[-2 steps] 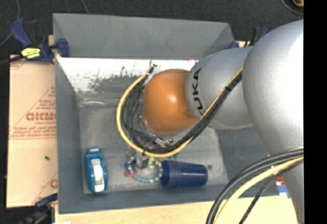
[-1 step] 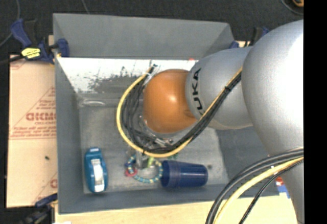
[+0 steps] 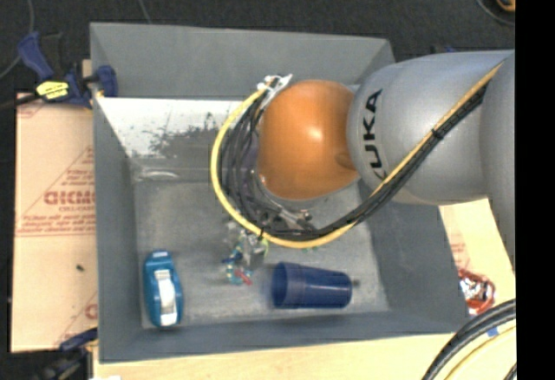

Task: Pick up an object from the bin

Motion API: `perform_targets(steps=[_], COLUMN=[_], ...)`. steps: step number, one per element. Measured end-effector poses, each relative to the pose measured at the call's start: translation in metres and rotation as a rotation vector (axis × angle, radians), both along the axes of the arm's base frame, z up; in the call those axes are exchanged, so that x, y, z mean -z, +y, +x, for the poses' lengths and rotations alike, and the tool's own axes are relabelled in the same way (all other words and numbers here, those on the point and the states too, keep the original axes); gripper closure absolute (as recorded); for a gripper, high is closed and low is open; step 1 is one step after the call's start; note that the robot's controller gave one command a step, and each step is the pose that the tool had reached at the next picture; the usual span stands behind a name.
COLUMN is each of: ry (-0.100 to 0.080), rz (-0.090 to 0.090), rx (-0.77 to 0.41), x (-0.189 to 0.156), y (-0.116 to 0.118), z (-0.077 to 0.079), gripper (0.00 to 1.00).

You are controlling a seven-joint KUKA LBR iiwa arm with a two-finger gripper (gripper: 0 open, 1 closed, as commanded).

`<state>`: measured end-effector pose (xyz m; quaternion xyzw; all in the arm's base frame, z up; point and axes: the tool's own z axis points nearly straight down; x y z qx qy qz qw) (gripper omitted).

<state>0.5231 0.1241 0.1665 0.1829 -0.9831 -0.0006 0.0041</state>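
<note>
My gripper point(image 3: 245, 250) reaches down below the orange cover, near the middle of the bin floor towards the front. Just under its tip lies a small object point(image 3: 236, 271) with red and blue bits. A dark blue plastic cup point(image 3: 310, 285) lies on its side immediately to the right of it. A blue and white tape dispenser point(image 3: 162, 287) rests at the front left of the bin, well apart from the gripper.
The arm and its orange cover with looped cables hang over the middle and right of the bin, hiding the floor beneath them. The bin's sloped walls rise on all sides.
</note>
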Motion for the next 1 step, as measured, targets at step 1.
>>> perform_targets(steps=[1], ry=[-0.007], rz=[0.002], rx=[-0.001], x=[-0.0312], y=[-0.0006], z=[0.0044], gripper=[1.00])
